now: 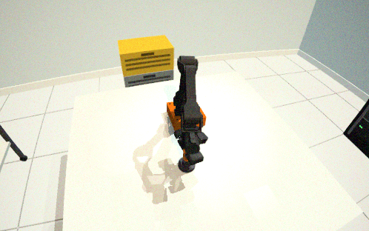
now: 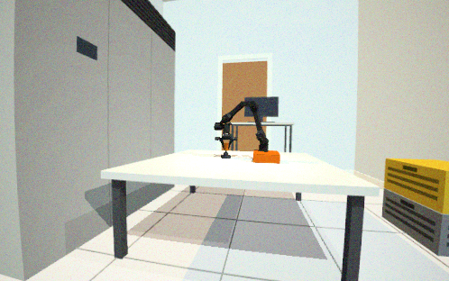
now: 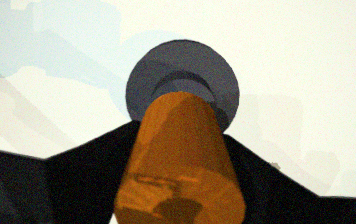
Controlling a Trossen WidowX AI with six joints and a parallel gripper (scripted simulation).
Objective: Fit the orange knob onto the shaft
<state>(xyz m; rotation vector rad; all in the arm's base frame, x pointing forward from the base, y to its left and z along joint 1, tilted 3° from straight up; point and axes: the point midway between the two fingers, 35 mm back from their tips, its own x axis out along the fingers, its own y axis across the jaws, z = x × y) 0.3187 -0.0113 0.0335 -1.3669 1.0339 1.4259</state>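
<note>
The orange knob (image 1: 184, 155) (image 2: 226, 146) (image 3: 180, 142) is upright between the fingers of my gripper (image 2: 226, 142) (image 3: 179, 135), which is shut on it. The round dark pedestal (image 1: 186, 166) (image 2: 225, 157) (image 3: 147, 75) stands on the table directly under the knob. In the exterior view the knob's lower end is above the pedestal's wide base, with a narrow dark part between them. In the wrist view the knob covers the middle and near side of the pedestal. The shaft's flat side and the knob's hole are hidden. I cannot tell whether the shaft's tip is inside the hole.
The arm's orange base (image 1: 170, 109) (image 2: 266, 157) stands on the white table (image 1: 111, 122) (image 2: 180, 173) behind the pedestal in the top view. A yellow and grey cabinet (image 1: 146, 61) (image 2: 415, 194) stands on the floor beyond the table. The arm's shadow falls beside the pedestal.
</note>
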